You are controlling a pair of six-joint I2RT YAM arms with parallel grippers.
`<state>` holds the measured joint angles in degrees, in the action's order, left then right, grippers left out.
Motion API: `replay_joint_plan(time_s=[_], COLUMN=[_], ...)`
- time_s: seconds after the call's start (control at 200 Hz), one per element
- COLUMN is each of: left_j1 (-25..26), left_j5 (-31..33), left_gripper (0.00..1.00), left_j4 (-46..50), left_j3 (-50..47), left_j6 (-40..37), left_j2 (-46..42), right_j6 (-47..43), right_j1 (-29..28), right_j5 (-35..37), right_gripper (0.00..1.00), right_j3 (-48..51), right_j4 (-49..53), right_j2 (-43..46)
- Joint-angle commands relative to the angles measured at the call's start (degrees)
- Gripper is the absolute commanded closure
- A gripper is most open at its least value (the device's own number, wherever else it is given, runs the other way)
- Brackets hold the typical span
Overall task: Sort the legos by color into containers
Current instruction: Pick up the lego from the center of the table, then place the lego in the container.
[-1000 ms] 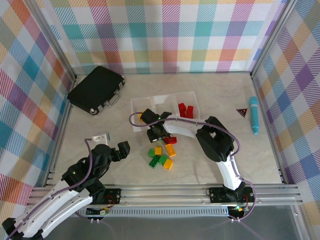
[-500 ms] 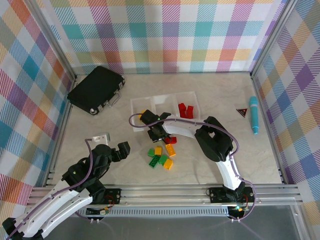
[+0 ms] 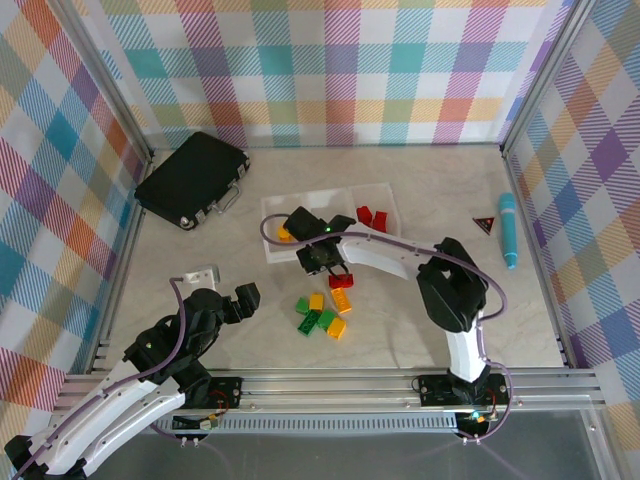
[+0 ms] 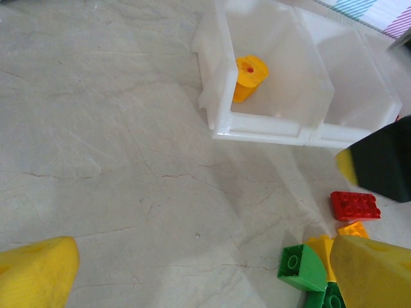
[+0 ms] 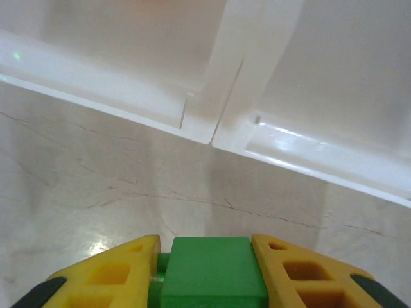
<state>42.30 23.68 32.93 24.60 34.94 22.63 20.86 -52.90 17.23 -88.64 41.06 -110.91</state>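
The right fingers (image 5: 109, 276) are clamped on a green lego (image 5: 212, 273), one yellow pad on each side of it, low over the table and just short of the containers (image 5: 225, 90). Straight ahead of them stands the wall between two bins. The bin ahead and to the right looks bare, while the one ahead and to the left shows an orange tint at its far side. From above, an orange lego (image 3: 285, 233) lies in the left bin and red legos (image 3: 372, 218) in the right one, so I judge the middle bin to be the one for green.

To do this well, lift the brick above the rim and carry it forward and a little right, well past the dividing wall, before parting the fingers. A release over the wall could tip it into the orange bin or down onto the table.

Behind the fingers lies the loose heap (image 3: 320, 320) of green, yellow and red legos. The left fingers (image 4: 38, 276) stand apart, holding nothing, well short of the tray.

The table (image 3: 430, 170) is pale and marble-veined, closed in by checked cloth walls (image 3: 330, 60). A black case (image 3: 192, 180) lies far to the left and a blue pen-like thing (image 3: 509, 228) far to the right.
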Motion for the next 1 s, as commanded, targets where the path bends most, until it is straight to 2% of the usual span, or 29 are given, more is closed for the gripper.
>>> replay_joint_plan(time_s=[0.0, 0.095, 0.25, 0.345, 0.51, 0.67, 0.775, 0.84, 0.995], left_j1=[0.3, 0.2, 0.2, 0.3, 0.3, 0.3, 0.3, 0.3, 0.3], left_j5=[1.0, 1.0, 1.9, 1.9, 1.1, -0.7, -0.6, -1.7, -6.9], left_gripper=[0.00, 0.00, 0.00, 0.00, 0.00, 0.00, 0.00, 0.00, 0.00], left_j4=[-0.6, -1.2, -0.6, -0.3, 0.7, 2.4, 3.2, 3.1, 1.6], left_j3=[0.9, 1.2, 2.3, 2.8, 2.7, 2.4, 2.1, 1.9, 1.5], left_j6=[-1.5, -2.0, -3.2, -3.8, -3.4, -2.9, -1.5, -1.1, -2.0], left_j2=[-0.4, 0.2, 2.1, 2.4, 2.0, 1.5, 1.9, 2.4, 3.1], right_j6=[-3.0, -5.0, -7.7, -9.1, -10.0, -10.0, -9.7, -9.4, -9.2], right_j1=[0.6, 3.4, 10.1, 12.8, 15.7, 16.1, 16.1, 16.2, 16.3], right_j5=[3.0, 2.3, -5.0, -6.8, -10.5, -11.6, -11.5, -11.5, -11.6], right_gripper=[0.73, 0.72, 0.72, 0.73, 0.74, 0.73, 0.68, 0.58, 0.43], right_j3=[-3.8, -5.9, -8.9, -11.9, -17.1, -20.8, -20.8, -20.8, -20.9], right_j4=[2.7, 2.5, -0.3, -0.7, -1.0, 0.3, -0.2, -0.4, 0.0], right_j2=[3.8, 3.8, 1.0, -2.1, -7.9, -11.7, -12.2, -12.3, -11.4])
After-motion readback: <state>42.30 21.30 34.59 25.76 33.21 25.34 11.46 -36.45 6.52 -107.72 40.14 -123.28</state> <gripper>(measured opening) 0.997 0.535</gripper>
